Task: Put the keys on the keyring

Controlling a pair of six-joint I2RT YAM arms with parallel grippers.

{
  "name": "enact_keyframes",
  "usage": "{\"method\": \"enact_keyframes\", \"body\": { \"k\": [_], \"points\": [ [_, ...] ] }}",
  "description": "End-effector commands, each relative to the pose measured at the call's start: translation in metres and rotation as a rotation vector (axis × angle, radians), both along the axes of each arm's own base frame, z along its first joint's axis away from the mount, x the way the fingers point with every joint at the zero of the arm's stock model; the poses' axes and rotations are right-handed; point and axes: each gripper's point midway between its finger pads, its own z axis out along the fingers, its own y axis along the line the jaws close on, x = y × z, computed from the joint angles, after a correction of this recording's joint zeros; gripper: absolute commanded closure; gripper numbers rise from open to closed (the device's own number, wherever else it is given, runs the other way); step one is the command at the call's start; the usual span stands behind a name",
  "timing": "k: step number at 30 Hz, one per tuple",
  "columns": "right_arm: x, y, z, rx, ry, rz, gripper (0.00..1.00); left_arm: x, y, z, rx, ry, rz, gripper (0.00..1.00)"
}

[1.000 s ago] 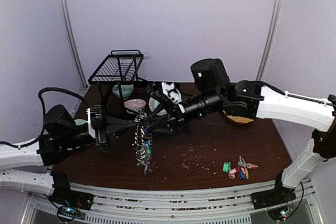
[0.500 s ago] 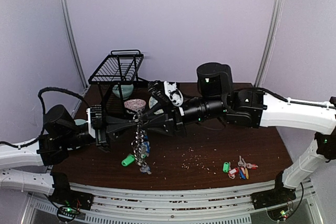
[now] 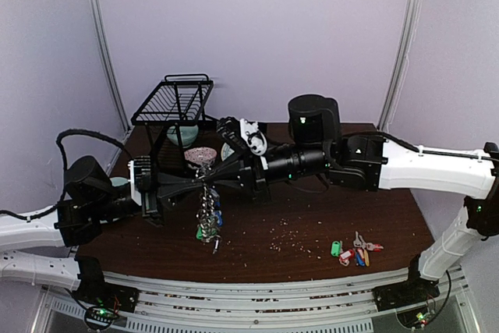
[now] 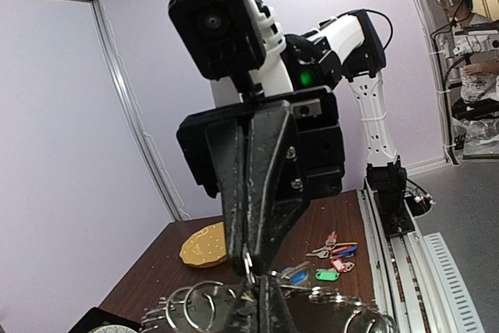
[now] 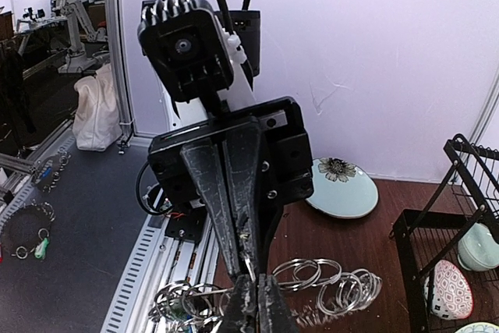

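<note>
The keyring [image 3: 209,210] shows as a chain of silver rings with blue and green tags, hanging in the air above the table's front middle. My left gripper [image 3: 204,182] is shut on a small ring [image 5: 248,259] at its top. My right gripper [image 3: 212,180] meets it tip to tip from the right, shut on that same small ring [image 4: 248,263]. More silver rings [image 5: 351,286] dangle below the fingertips. A small bunch of keys [image 3: 359,240] lies on the table at the front right, among red, blue and green tags, also visible in the left wrist view [image 4: 321,251].
A black wire rack [image 3: 175,103] stands at the back left with bowls and patterned dishes [image 3: 201,154] under and beside it. A yellow-brown plate [image 3: 355,178] lies behind my right arm. A pale flowered plate [image 5: 341,186] sits at the left. Crumbs [image 3: 288,232] dot the wood.
My right gripper has closed at the tip of the left one. The hanging bunch swung; a green tag flew out to the left and dropped back.
</note>
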Motion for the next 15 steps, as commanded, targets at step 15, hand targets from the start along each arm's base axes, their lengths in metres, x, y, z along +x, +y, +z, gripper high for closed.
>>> {"method": "enact_keyframes", "body": {
  "k": [15],
  "points": [
    [0.034, -0.041, -0.025, -0.525, -0.309, -0.274, 1.00, 0.031, -0.028, -0.004, 0.151, 0.063, 0.070, 0.73]
  ]
}}
